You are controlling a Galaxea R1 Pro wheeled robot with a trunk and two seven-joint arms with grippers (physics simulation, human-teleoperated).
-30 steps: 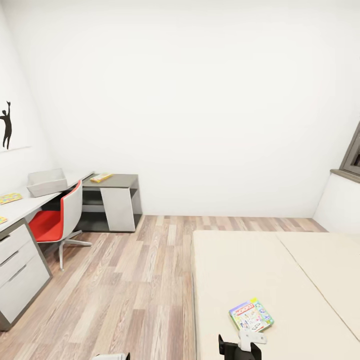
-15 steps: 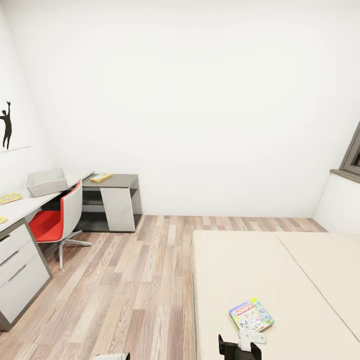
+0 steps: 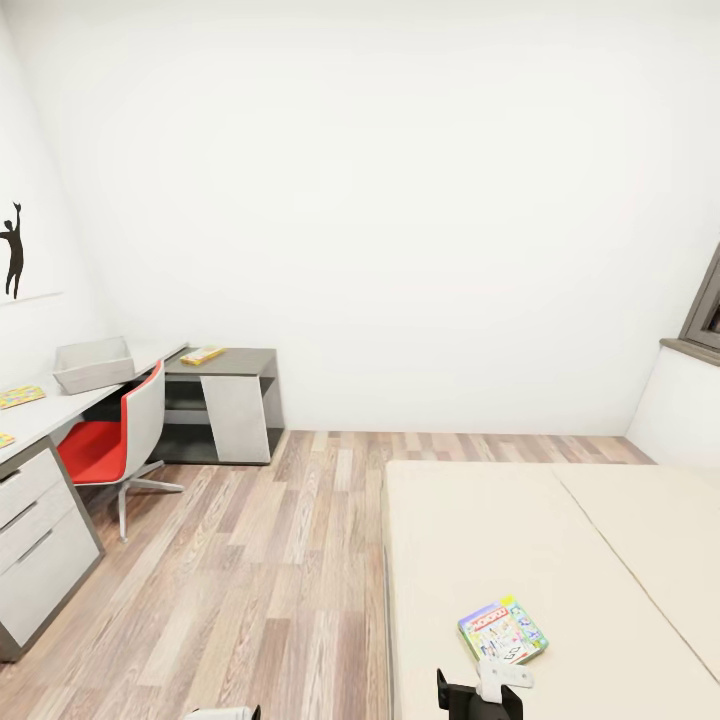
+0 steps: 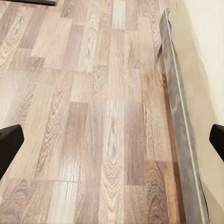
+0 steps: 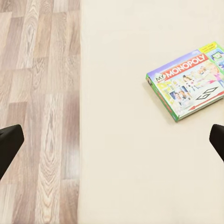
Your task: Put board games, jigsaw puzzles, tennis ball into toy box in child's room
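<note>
A colourful Monopoly board game (image 3: 503, 630) (image 5: 189, 86) lies flat on the cream bed (image 3: 560, 540), near its left side. My right gripper (image 5: 112, 140) hovers open above the mattress beside that box, its dark fingertips (image 5: 9, 144) spread wide. My left gripper (image 4: 112, 140) hangs open over the wood floor next to the bed's grey frame (image 4: 179, 121). Across the room, the grey toy box (image 3: 93, 363) stands on the pale table (image 3: 60, 412). A yellow board game (image 3: 202, 355) rests on the dark cabinet top. Two jigsaw puzzles (image 3: 20, 396) (image 3: 5, 440) lie on the table. The tennis ball is out of view.
A red chair (image 3: 110, 440) stands tucked against the table, between me and the toy box. Wood-plank floor (image 3: 260, 560) stretches between the bed and the desk. A drawer unit (image 3: 35, 550) sits under the table's near end. A window ledge (image 3: 690, 350) is at the right.
</note>
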